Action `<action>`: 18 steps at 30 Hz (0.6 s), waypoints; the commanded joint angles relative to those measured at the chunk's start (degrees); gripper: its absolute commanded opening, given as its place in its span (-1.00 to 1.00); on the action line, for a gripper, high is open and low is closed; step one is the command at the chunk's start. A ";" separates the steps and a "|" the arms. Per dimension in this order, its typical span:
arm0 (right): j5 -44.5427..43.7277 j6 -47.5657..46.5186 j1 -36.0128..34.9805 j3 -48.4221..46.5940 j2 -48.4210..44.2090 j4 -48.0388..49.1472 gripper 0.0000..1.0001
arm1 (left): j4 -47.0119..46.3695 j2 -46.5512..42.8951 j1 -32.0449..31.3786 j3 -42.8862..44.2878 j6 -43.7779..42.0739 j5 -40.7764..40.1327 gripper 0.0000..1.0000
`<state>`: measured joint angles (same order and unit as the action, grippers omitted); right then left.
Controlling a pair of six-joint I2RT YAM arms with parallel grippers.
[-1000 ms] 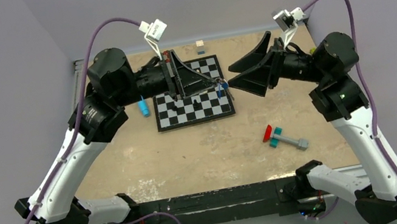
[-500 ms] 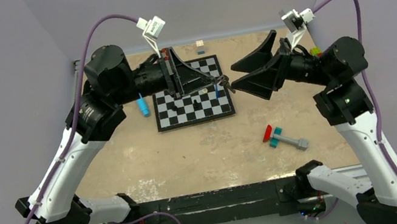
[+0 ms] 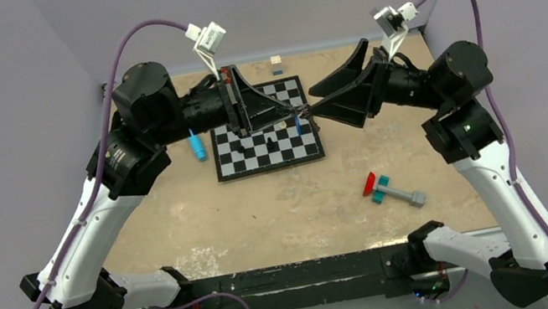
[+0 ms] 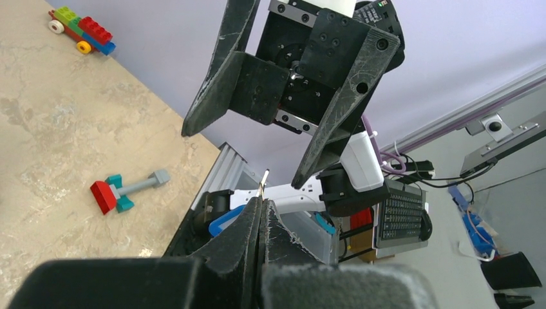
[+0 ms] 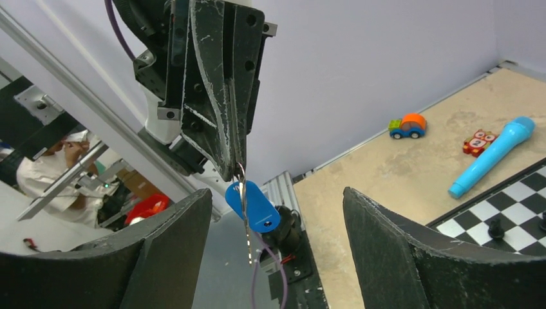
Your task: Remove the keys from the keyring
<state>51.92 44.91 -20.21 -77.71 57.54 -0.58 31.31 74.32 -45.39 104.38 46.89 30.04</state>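
Note:
My left gripper (image 3: 303, 109) is held above the chessboard's right edge, shut on the thin silvery keyring (image 5: 241, 170). The silvery key (image 5: 255, 206), with a blue plastic tag beside it, hangs from the ring below the shut fingertips; it also shows in the top view (image 3: 298, 124). In the left wrist view the left gripper (image 4: 261, 205) is shut with a thin metal tip (image 4: 263, 182) sticking out. My right gripper (image 3: 317, 109) faces the left one, open and empty. In the right wrist view the right gripper (image 5: 277, 193) has the key hanging between its spread fingers, touching neither.
A chessboard (image 3: 254, 158) with small black pieces lies under both grippers. A light-blue cylinder (image 3: 198, 146) lies left of it, and a red-teal-grey toy (image 3: 392, 191) lies at the front right. A small block (image 3: 276, 62) sits at the back edge.
My right gripper has barely moved, and its open fingers flank the hanging key. The left gripper has stayed in place, holding the ring.

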 commanded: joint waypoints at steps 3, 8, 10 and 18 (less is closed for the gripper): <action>-2.14 -2.52 -3.78 -4.04 0.95 -2.92 0.45 | -2.26 0.57 0.41 3.28 -0.19 1.23 -1.00; -2.88 -2.28 -4.08 -3.61 0.32 -2.63 0.32 | -2.22 0.94 0.39 4.03 -0.24 1.27 -1.00; -3.07 -2.36 -4.05 -3.47 0.29 -2.87 0.26 | -2.30 1.12 0.39 4.14 -0.03 1.57 -1.00; -4.10 -1.52 -4.27 -3.38 0.26 -1.93 0.17 | -2.07 1.26 0.43 4.08 -0.13 1.54 -1.00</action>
<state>48.93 43.48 -24.03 -79.07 58.43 -3.86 30.94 75.44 -45.39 106.39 46.92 30.72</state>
